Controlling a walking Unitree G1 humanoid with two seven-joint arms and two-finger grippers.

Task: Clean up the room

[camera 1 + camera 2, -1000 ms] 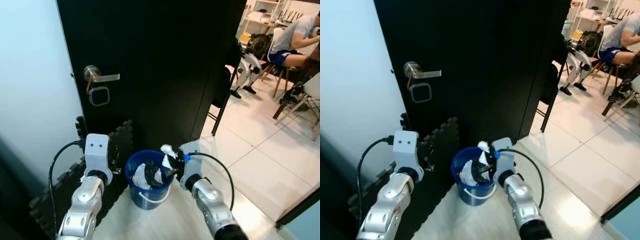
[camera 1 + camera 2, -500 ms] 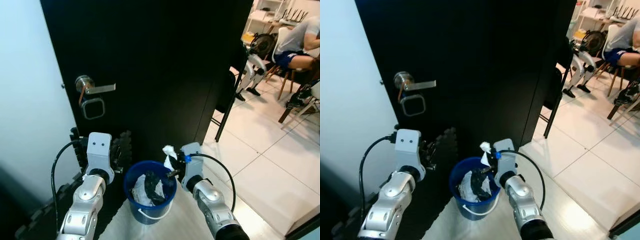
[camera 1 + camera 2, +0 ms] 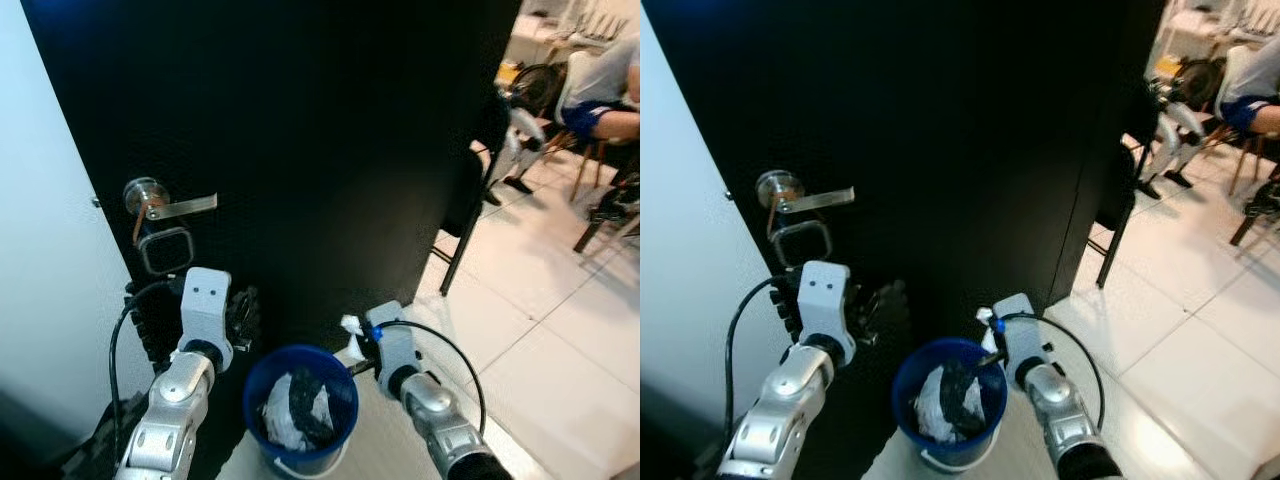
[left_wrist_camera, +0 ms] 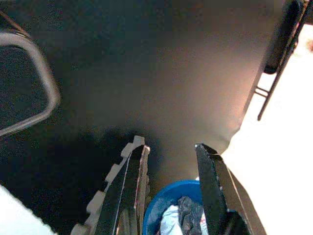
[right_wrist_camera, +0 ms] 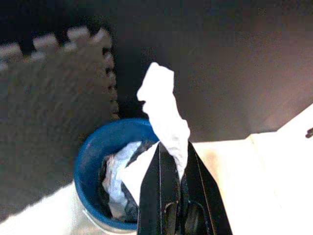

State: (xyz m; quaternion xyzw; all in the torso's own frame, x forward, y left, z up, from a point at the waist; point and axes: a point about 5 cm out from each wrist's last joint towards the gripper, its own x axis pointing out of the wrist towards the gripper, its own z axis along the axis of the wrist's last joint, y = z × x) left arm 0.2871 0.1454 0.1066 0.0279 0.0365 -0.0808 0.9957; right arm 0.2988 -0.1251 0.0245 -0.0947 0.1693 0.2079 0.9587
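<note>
A blue bucket [image 3: 256, 378] stands on the floor at the foot of a black door, with white and black crumpled trash inside. My right gripper [image 3: 354, 352] hovers just past the bucket's right rim, shut on a white tissue [image 3: 350, 327] that sticks up from its fingers. The right wrist view has the tissue [image 5: 164, 113] pinched between the fingers [image 5: 155, 172], above and beside the bucket [image 5: 91, 148]. My left gripper [image 3: 241, 308] is held open, left of the bucket and close to the door. Between its fingers [image 4: 135, 177], the bucket [image 4: 164, 197] lies below.
The black door [image 3: 330, 150] rises right ahead, with a silver lever handle [image 3: 166, 205] and lock. A dark foam puzzle mat [image 4: 112, 182] lies left of the bucket. To the right is white tile floor [image 3: 560, 340], a black chair [image 3: 470, 200] and a seated person [image 3: 605, 95] far back.
The camera has moved closer to the door, so the bucket now sits lower in view. My right gripper, still holding the tissue, has shifted from over the bucket toward its right rim.
</note>
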